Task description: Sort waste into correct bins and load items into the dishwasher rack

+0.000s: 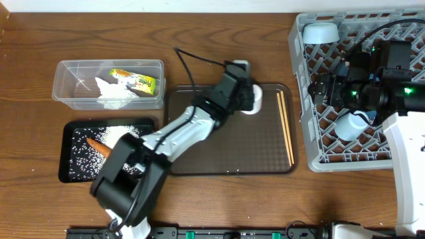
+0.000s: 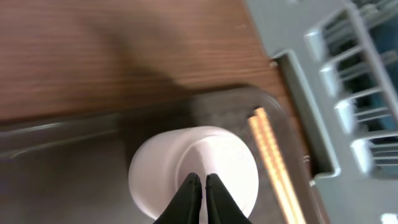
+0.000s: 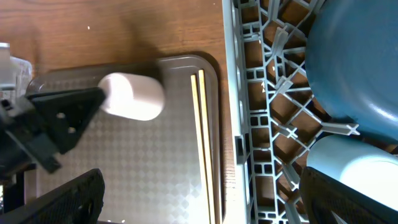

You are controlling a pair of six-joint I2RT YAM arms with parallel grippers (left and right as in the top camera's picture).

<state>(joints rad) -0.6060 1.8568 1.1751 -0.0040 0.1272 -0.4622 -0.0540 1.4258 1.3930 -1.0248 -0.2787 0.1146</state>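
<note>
Overhead: left gripper [image 2: 199, 182] pinched on white cup [image 1: 252, 105] at top-right corner of brown tray [image 1: 232, 149]. Dishwasher rack [image 1: 304, 136] lies right of cup, chopsticks [image 1: 285, 126] between. Cup's long axis appears to point rackward. Right gripper [image 3: 199, 208] spread, near rack's left wall.
</note>
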